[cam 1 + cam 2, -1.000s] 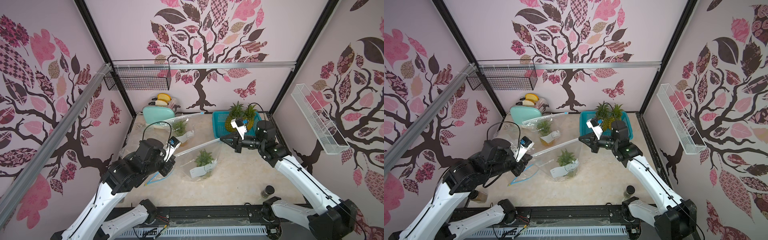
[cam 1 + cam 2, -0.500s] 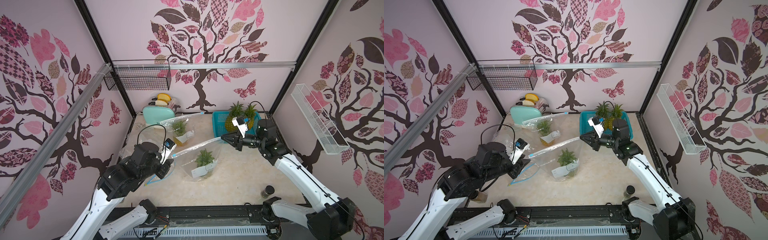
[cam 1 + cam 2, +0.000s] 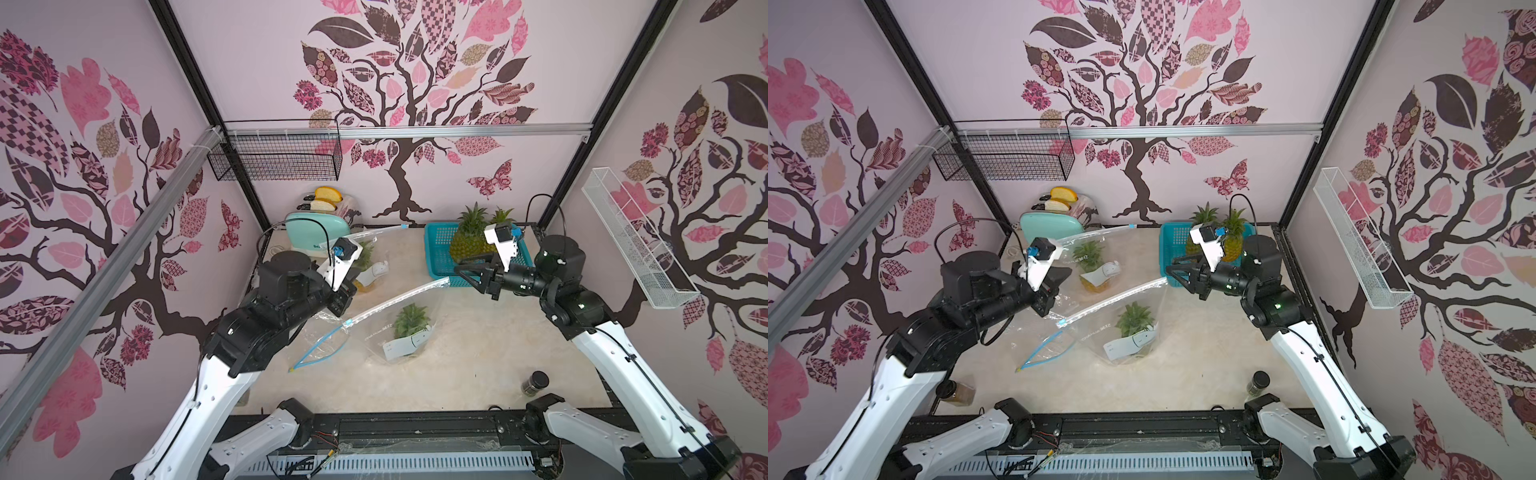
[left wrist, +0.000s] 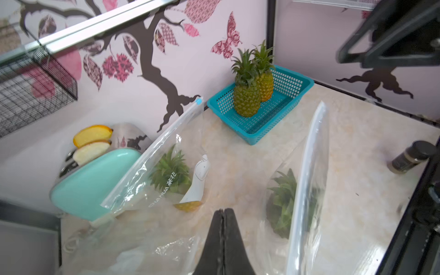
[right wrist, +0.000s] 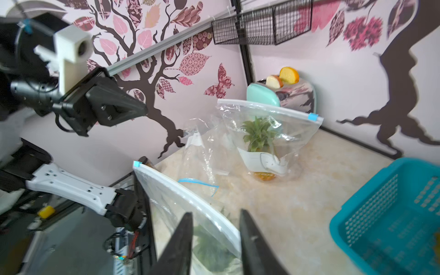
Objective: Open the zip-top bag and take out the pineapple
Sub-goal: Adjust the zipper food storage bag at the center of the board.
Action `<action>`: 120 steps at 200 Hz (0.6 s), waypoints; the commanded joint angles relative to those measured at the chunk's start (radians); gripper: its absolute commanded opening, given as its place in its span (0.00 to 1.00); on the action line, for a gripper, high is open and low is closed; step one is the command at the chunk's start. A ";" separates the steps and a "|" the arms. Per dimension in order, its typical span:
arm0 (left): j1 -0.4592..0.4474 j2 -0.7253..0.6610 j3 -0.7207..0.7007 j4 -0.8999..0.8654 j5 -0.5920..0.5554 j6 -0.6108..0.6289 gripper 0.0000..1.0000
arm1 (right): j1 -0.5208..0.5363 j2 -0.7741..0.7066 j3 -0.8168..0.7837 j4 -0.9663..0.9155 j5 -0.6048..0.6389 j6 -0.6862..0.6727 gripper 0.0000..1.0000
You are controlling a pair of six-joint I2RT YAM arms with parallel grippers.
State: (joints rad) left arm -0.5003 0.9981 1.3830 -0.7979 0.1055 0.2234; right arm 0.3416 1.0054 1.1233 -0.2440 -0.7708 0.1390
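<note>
at the opening step, by the look of it: no gap seen along the strip (image 3: 399, 297) of the bag (image 3: 374, 336). standing slumped mid-tabletop, strip raised off the surface; inside, low down, the pineapple (image 3: 410, 322), crown up, white tag round it.

long axis of the strip: from the blue slider (image 3: 348, 322) at the end toward the left edge, slanting up and across to the other end, close to the basket (image 3: 436, 253) in the far right corner.

right tool (image 5: 216, 212): spread, just clear of that far end of the strip, no pinch visible in the wrist view. left tool (image 4: 222, 212): pressed together, holding nothing, raised near the slider end, on its left-edge side.

so: slider nearer the left arm, far end free, just off the right tool's tips. probably calls for clamping there with the right, then taking the slider with the left and drawing it along the strip.

not to be confused with the second bag (image 4: 142, 176) by the toaster (image 3: 309, 232) at the far left.
</note>
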 commanded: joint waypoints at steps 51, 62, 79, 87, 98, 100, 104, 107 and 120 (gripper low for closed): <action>0.106 0.071 -0.347 0.193 0.377 -0.191 0.00 | 0.307 -0.052 -0.228 -0.244 0.343 0.303 0.04; 0.081 0.045 -0.394 0.228 0.368 -0.231 0.00 | 0.331 -0.060 -0.273 -0.240 0.351 0.350 0.04; 0.009 0.010 -0.448 0.254 0.319 -0.284 0.00 | 0.343 -0.064 -0.355 -0.189 0.341 0.416 0.04; -0.032 -0.001 -0.470 0.268 0.303 -0.309 0.00 | 0.343 -0.059 -0.384 -0.159 0.341 0.438 0.05; -0.088 -0.013 -0.506 0.294 0.289 -0.351 0.00 | 0.343 -0.041 -0.404 -0.124 0.336 0.451 0.06; -0.099 -0.015 -0.513 0.298 0.284 -0.358 0.00 | 0.343 -0.036 -0.405 -0.119 0.335 0.454 0.06; -0.122 -0.019 -0.525 0.309 0.272 -0.371 0.00 | 0.343 -0.028 -0.408 -0.108 0.333 0.454 0.07; -0.138 -0.022 -0.535 0.316 0.259 -0.381 0.00 | 0.343 -0.020 -0.408 -0.102 0.333 0.455 0.07; -0.199 -0.033 -0.566 0.338 0.210 -0.414 0.00 | 0.343 0.015 -0.403 -0.067 0.330 0.452 0.08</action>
State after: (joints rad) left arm -0.6167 0.9848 0.8696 -0.5484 0.3851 -0.0834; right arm 0.6796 0.9798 0.7017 -0.4099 -0.4530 0.5419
